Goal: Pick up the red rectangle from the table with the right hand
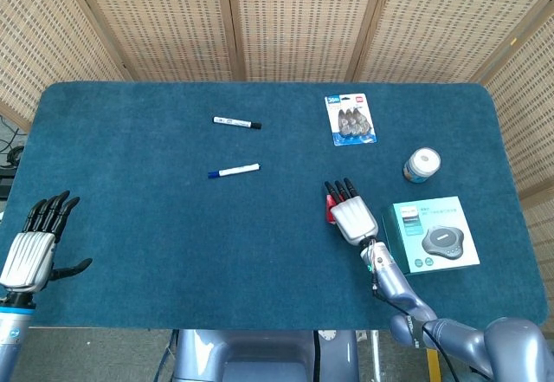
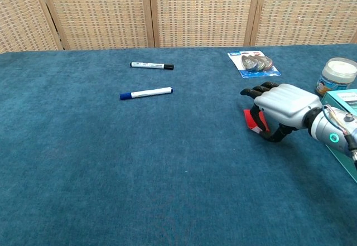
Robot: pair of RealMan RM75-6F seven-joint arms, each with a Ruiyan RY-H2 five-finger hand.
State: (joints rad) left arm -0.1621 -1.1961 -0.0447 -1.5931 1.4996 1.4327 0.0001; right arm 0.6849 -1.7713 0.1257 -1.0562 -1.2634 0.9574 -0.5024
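Note:
The red rectangle (image 2: 252, 121) shows only as a small tilted sliver under my right hand (image 2: 280, 108), in the right half of the blue table. That hand's fingers curl over it from above, the thumb closes in from below, and the piece is pinched between them with one edge raised. In the head view the right hand (image 1: 351, 214) covers most of the red rectangle (image 1: 329, 210). My left hand (image 1: 33, 245) hovers at the front left table edge, fingers spread and holding nothing.
A teal box (image 1: 431, 236) lies just right of the right hand, a white jar (image 1: 421, 165) behind it. A blister pack (image 1: 350, 119) lies at the back. Two markers (image 1: 234, 171) (image 1: 237, 123) lie left of centre. Wicker screens close the back.

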